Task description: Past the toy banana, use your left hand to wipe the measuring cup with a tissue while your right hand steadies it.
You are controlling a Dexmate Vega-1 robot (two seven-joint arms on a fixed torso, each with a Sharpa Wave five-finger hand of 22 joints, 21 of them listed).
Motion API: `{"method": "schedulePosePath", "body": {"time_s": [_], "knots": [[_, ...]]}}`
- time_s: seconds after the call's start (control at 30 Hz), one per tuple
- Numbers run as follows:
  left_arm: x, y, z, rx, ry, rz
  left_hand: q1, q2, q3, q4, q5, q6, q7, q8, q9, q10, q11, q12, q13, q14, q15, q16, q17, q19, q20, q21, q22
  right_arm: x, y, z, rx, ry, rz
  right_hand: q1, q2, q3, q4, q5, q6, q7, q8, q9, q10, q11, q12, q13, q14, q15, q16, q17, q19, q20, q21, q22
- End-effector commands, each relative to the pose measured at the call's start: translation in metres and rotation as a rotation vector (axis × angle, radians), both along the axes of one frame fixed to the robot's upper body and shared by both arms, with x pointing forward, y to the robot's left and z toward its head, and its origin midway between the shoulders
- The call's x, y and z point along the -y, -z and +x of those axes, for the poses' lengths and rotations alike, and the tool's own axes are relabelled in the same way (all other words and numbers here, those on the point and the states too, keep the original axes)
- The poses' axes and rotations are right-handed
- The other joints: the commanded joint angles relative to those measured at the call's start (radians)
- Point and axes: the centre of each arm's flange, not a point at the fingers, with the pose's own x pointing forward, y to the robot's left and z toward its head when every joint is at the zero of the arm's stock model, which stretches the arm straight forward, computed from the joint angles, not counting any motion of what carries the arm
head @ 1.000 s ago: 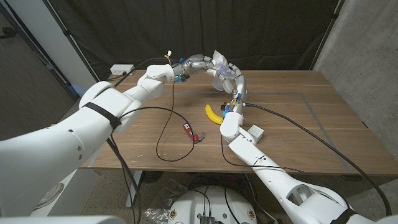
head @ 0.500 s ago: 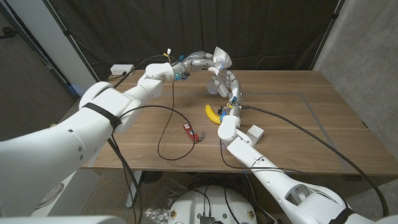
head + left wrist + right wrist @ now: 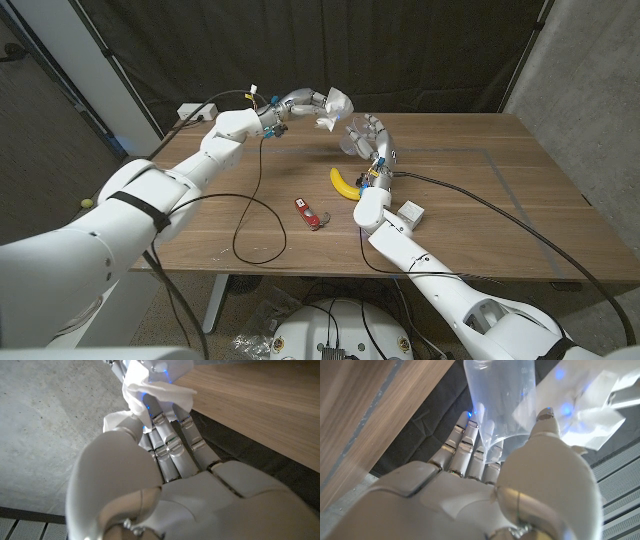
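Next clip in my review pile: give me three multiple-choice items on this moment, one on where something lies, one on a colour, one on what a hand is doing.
1. Where does the toy banana lie?
A. on the wooden table, just left of the right arm
B. inside the measuring cup
C. in the left hand

2. What colour is the small tool lying on the table nearer the robot than the banana?
A. blue
B. red
C. green

3. What is the right hand doing?
A. resting on the table with nothing in it
B. holding the clear measuring cup up off the table
C. pinching the tissue

Answers:
1 A: the toy banana lies on the table beside the right forearm.
2 B: the tool has a red body.
3 B: the right hand grips the measuring cup; the tissue is in the left hand.
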Motion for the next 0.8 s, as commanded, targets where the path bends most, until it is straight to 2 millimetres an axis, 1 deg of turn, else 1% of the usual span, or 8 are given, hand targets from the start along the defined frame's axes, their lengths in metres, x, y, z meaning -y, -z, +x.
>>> {"method": "schedulePosePath", "body": {"time_s": [0.03,0.43,0.7,0.73,0.8], "knots": [[0.014,-0.031,-0.06,0.298,-0.153,0.089,-0.003,-0.002,0.006,-0.002,0.005,0.017,0.004,0.002,0.005,0.047,-0.039,-0.001,0.006,0.003,-0.002,-0.002,0.002,-0.005,-0.056,0.009,-0.001,0.013,0.002,-0.007,0.0,0.1,-0.062,0.069,0.069,-0.003,-0.002,0.0,0.013,0.001,-0.002,0.003,0.012,-0.001,-0.002,0.004,0.02,-0.163,0.0,0.006,0.001,-0.131,0.01,0.002],[0.012,-0.025,-0.091,0.464,-0.373,0.261,-0.003,-0.004,0.009,-0.003,0.005,0.015,0.003,0.0,0.003,0.045,-0.043,-0.004,0.008,0.002,-0.003,-0.005,0.005,-0.006,-0.057,0.013,-0.001,0.019,0.006,-0.015,0.004,0.231,-0.196,0.078,0.073,-0.008,-0.003,-0.001,0.018,-0.004,-0.003,0.002,0.02,-0.002,-0.002,0.008,0.025,-0.164,-0.003,0.012,-0.001,-0.135,0.026,0.001],[0.014,-0.016,-0.097,0.514,-0.486,0.39,-0.004,-0.005,0.01,-0.003,0.005,0.014,0.001,-0.001,0.004,0.042,-0.044,-0.008,0.007,0.0,-0.003,-0.007,0.006,-0.007,-0.057,0.016,-0.002,0.02,0.012,-0.015,-0.018,0.319,-0.296,0.083,0.077,-0.01,-0.004,-0.001,0.022,-0.007,-0.003,0.002,0.024,-0.005,-0.003,0.01,0.031,-0.164,-0.004,0.015,0.002,-0.138,0.036,0.0],[0.016,-0.015,-0.098,0.52,-0.517,0.436,-0.004,-0.005,0.01,-0.003,0.004,0.013,0.001,-0.001,0.004,0.042,-0.044,-0.009,0.007,0.0,-0.004,-0.007,0.007,-0.008,-0.057,0.016,-0.002,0.021,0.013,-0.014,-0.026,0.341,-0.317,0.084,0.077,-0.01,-0.004,-0.001,0.024,-0.006,-0.002,0.002,0.027,-0.004,-0.002,0.01,0.033,-0.164,-0.003,0.016,0.003,-0.136,0.038,0.0],[0.017,-0.014,-0.098,0.522,-0.537,0.459,-0.004,-0.005,0.011,-0.003,0.004,0.012,0.0,-0.001,0.005,0.042,-0.045,-0.009,0.007,0.0,-0.004,-0.007,0.007,-0.008,-0.058,0.017,-0.002,0.021,0.013,-0.013,-0.032,0.345,-0.321,0.085,0.077,-0.011,-0.004,-0.001,0.025,-0.007,-0.003,0.002,0.028,-0.006,-0.002,0.01,0.034,-0.164,-0.004,0.017,0.003,-0.135,0.04,-0.001]]}}
